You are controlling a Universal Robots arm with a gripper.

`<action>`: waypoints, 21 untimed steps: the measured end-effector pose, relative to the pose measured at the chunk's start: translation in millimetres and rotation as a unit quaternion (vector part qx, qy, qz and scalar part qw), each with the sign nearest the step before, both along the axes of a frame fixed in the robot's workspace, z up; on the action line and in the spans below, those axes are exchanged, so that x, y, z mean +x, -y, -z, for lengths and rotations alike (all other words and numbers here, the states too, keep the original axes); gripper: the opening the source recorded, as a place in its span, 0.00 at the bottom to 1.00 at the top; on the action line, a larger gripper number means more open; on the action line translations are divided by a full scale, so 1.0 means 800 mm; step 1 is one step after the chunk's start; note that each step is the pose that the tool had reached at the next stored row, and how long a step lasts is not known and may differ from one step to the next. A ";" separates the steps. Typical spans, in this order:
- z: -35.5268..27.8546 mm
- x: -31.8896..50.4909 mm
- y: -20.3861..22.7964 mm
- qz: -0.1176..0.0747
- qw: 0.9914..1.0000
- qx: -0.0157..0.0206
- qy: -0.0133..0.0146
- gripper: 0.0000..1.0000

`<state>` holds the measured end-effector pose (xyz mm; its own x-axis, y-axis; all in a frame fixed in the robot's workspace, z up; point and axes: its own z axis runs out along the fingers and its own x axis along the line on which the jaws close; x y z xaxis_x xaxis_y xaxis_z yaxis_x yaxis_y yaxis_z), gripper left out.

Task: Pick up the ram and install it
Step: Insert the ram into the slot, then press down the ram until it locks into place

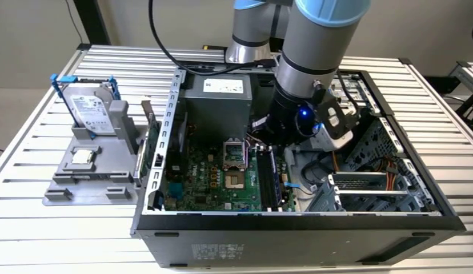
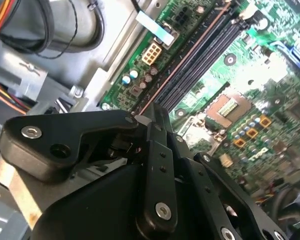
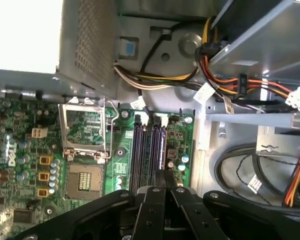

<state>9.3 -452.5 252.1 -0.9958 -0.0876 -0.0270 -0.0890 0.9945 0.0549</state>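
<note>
1. Ram (image 2: 190, 54): I read it as the thin brownish edge running along one of the long black slots (image 3: 137, 150), straight out from the fingertips in the second wrist view. It lies directly under the gripper (image 2: 151, 116), inside the open computer case (image 1: 175, 114).
2. Well off to the exterior view's left of the gripper (image 1: 265, 142), outside the case, a grey stand (image 1: 88, 168) holds a hard drive (image 1: 92, 111). I judge the pick-up is done, since nothing like the stick lies out there.
3. Just beside the gripper, on that same side, sits the bare processor socket (image 3: 85, 125) on the green board (image 1: 213, 182).
4. The gripper (image 3: 165, 174) hangs low over the slots with its fingers drawn narrow, the tips almost together and right at the stick's edge.
5. Progress, as I judge it: the stick is lined up with its slot, so the job is in the seating stage, not finished for certain.
6. On the gripper's other side run bundled cables (image 3: 230, 85).
7. Hard to make out: whether the fingers pinch the stick or only press on it, whether it is fully down, and whether the end latches have closed. The gripper's own body hides the near end of the slot in both wrist views.
</note>
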 end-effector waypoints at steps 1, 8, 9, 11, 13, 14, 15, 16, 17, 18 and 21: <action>0.0000 0.000 0.0000 -0.007 1.000 0.000 0.000 0.00; 0.0000 0.000 0.0001 -0.058 0.998 0.000 0.000 0.00; 0.0000 0.000 0.0001 -0.067 0.998 0.000 0.000 0.00; 0.0000 0.000 0.0001 -0.085 0.996 0.000 0.000 0.00; 0.0000 0.000 0.0001 -0.104 0.995 0.000 0.000 0.00; 0.0000 0.000 0.0001 -0.113 0.994 0.000 0.000 0.00; 0.0000 0.000 0.0001 -0.122 0.993 0.000 0.000 0.00; 0.0000 0.000 0.0001 -0.131 0.991 0.000 0.000 0.00; 0.0000 0.000 0.0001 -0.140 0.990 0.000 0.001 0.00; 0.0000 0.000 0.0001 -0.149 0.989 -0.001 0.001 0.00; 0.0000 0.000 0.0001 -0.175 0.984 -0.001 0.001 0.00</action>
